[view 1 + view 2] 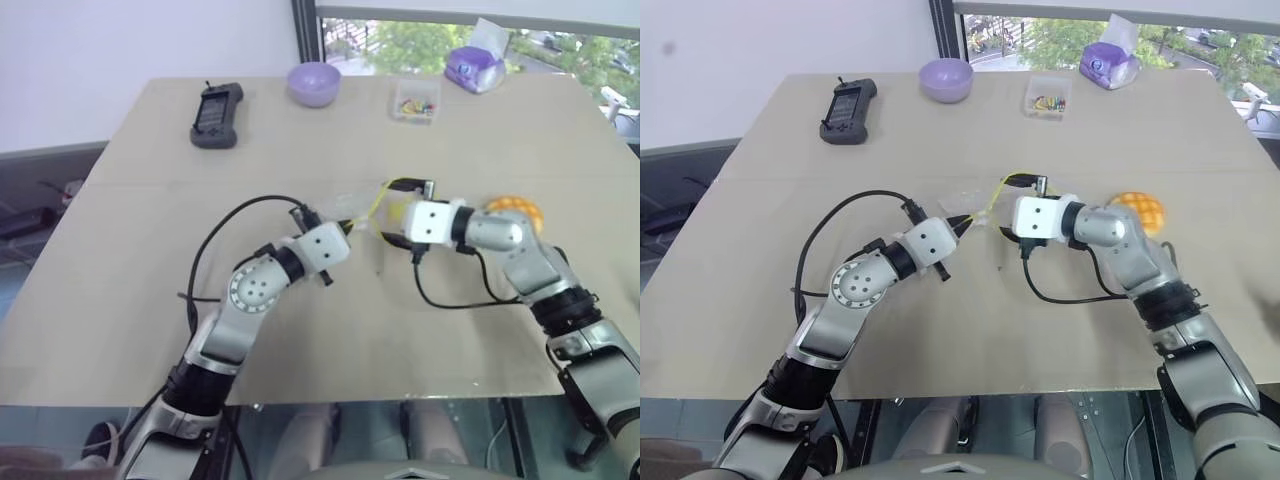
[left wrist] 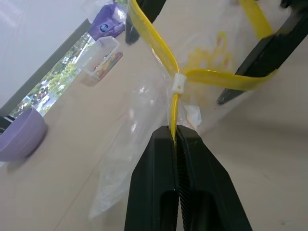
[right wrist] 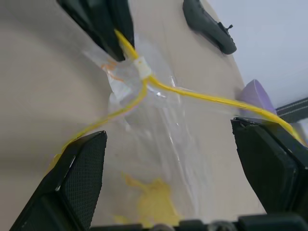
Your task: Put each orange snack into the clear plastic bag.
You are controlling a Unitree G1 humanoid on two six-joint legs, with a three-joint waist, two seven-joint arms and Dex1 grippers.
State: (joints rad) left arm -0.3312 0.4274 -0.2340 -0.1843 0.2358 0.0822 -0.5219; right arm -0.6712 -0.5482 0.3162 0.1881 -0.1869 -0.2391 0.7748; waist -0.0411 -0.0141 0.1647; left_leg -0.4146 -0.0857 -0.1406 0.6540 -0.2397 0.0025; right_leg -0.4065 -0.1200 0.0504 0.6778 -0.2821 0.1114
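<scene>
Left hand [image 2: 175, 137]: clamped on the yellow seal strip of the clear plastic bag [image 2: 144, 120] | Right hand [image 3: 168, 159]: jaws spread wide inside the bag mouth, holding it open | Orange bun [image 1: 1140, 210]: on the worktop [image 1: 1040, 330], just behind my right wrist; right arm nearer.

left arm: bent, reached in toward the middle | left gripper [image 2: 175, 132]: fingers pressed tight together, pinching | right arm: bent, reached in from the other side | right gripper [image 3: 171, 159]: fingers spread wide apart | grippers faced each other, close
</scene>
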